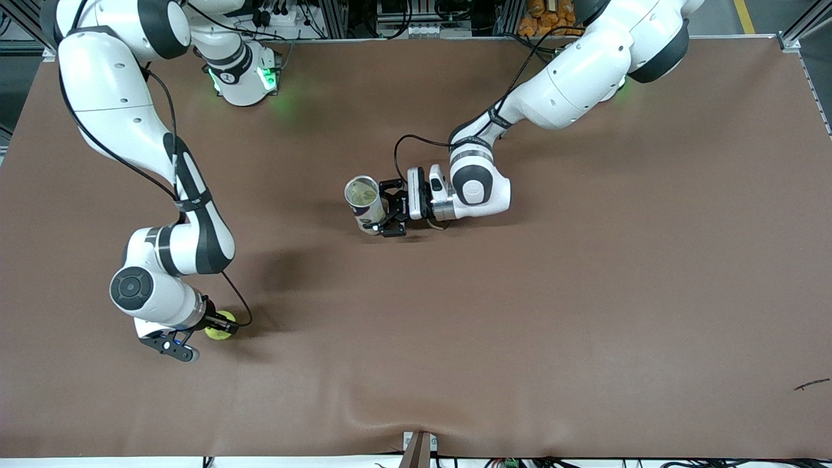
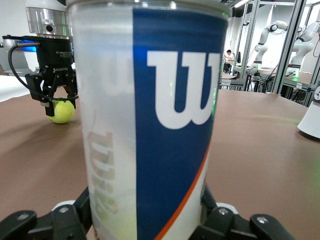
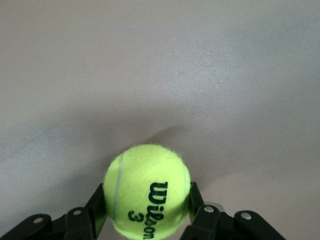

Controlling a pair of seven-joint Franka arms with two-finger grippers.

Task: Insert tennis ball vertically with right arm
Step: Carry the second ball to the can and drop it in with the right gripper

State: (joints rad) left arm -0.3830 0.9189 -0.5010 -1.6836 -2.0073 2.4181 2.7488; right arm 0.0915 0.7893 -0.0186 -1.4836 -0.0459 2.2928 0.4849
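The right gripper sits low at the right arm's end of the brown table, its fingers pinching a fuzzy yellow-green ball, round, its black print running sideways in the right wrist view. Near the table's middle, the left gripper clamps a can around its base. The can is a clear plastic cylinder with a blue label, upright, long axis vertical, open mouth facing up
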